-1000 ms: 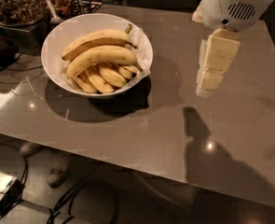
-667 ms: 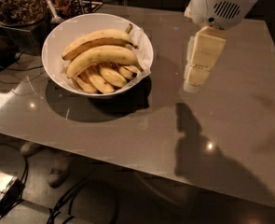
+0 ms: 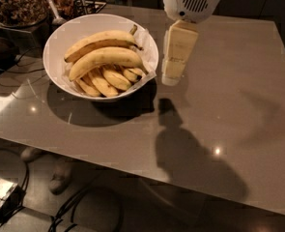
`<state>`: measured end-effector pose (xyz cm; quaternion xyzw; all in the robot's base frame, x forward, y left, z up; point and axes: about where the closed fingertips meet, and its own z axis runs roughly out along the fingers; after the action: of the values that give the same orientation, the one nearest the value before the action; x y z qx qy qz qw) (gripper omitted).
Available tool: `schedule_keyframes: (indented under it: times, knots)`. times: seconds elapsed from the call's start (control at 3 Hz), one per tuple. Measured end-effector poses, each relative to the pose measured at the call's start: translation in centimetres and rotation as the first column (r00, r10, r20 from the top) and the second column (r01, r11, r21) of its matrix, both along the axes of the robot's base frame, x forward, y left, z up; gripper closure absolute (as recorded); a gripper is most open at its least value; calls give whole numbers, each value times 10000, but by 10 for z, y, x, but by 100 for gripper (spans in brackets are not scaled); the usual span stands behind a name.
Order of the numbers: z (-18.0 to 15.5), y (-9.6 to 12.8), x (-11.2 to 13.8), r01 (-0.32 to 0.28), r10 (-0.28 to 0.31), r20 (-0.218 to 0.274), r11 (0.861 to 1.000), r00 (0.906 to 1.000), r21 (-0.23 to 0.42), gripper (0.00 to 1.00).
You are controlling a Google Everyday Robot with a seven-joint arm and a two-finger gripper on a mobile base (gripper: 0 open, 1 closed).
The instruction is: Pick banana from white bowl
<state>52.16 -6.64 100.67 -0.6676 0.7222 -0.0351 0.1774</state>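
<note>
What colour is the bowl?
Plain white bowl, camera view; the hand hangs beside its rim.

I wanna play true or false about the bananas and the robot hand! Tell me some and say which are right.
1. The banana lies in the white bowl. True.
2. The gripper is holding the banana. False: it hangs beside the bowl's right rim, apart from the banana.
3. The bowl sits on the floor. False: it stands on the grey table.
4. Small bananas lie under the big one. True.
</note>
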Motion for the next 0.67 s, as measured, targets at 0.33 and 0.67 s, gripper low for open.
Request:
schedule_keyframes:
  times: [0.33, 0.67]
  knots:
    - [-5, 15, 8, -144, 144, -53, 9999, 9999, 33, 0]
    - [-14, 30, 12, -310, 308, -147, 9995, 9994, -108, 6]
